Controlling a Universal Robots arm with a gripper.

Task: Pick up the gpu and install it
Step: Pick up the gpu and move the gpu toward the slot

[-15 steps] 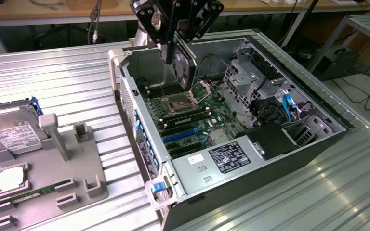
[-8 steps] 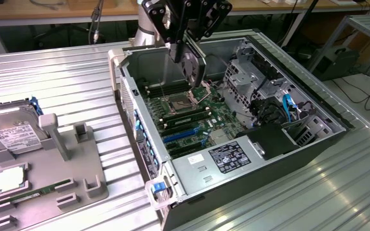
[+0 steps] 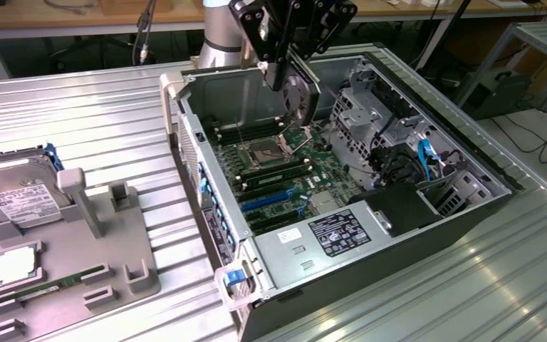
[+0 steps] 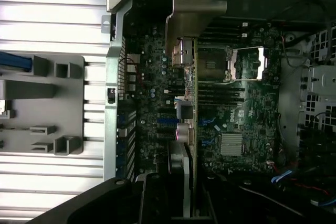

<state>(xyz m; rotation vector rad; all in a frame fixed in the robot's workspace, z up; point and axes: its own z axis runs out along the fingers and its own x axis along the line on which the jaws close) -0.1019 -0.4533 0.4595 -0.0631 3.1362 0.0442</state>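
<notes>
1. Your claw (image 3: 281, 71) is clamped on the gpu (image 3: 302, 105). The card hangs edge-on beneath it, over the open computer case (image 3: 245, 92).
2. The gpu sits above the motherboard (image 3: 288, 167), near the processor socket. As far as you can see, its lower end is clear of the board. In the wrist view its silvery bracket (image 4: 194, 14) is at the end away from the claw.
3. On the counter (image 3: 93, 121), at the exterior view's left, the grey holder (image 3: 83, 278) carries the hard drive (image 3: 17, 199) and the memory stick (image 3: 60, 286).
</notes>
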